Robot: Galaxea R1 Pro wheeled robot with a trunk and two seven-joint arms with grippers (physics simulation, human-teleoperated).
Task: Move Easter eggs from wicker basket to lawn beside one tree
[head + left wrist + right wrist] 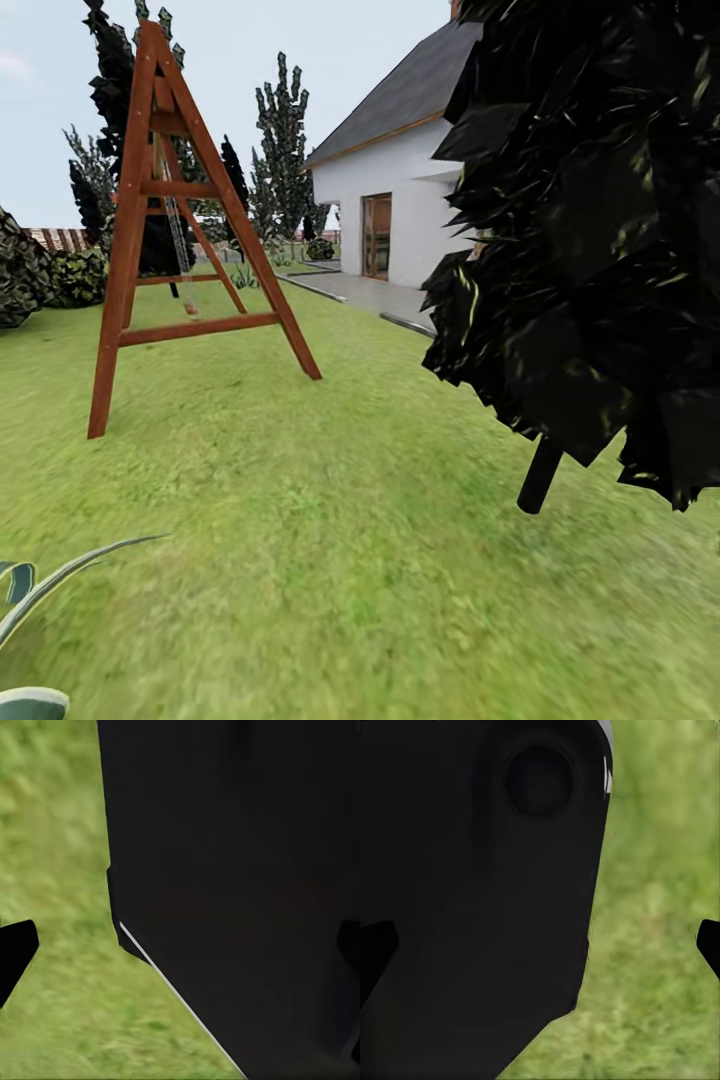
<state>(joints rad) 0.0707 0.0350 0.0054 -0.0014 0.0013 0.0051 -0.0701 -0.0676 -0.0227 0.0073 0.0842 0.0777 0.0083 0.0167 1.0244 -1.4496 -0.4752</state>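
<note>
Green lawn [330,560]; dark-leaved tree [600,230] right; wooden swing frame [180,230] left; both pincers spread.

The lawn [360,560] lies open and flat across the near and middle ground, with a wide free stretch running from the near edge up between the wooden swing frame [180,250] at the left and the tree [600,230] at the right. The tree's dark crown hangs low and bulges leftward, blocking the right side; its trunk [540,475] leans out beneath it, with bare grass around its foot. At the near left corner, striped agave leaves [60,580] jut into the grass. Far off, hedges [40,275] close the left, and the house [400,190] and its paved path [360,290] close the far right.
</note>
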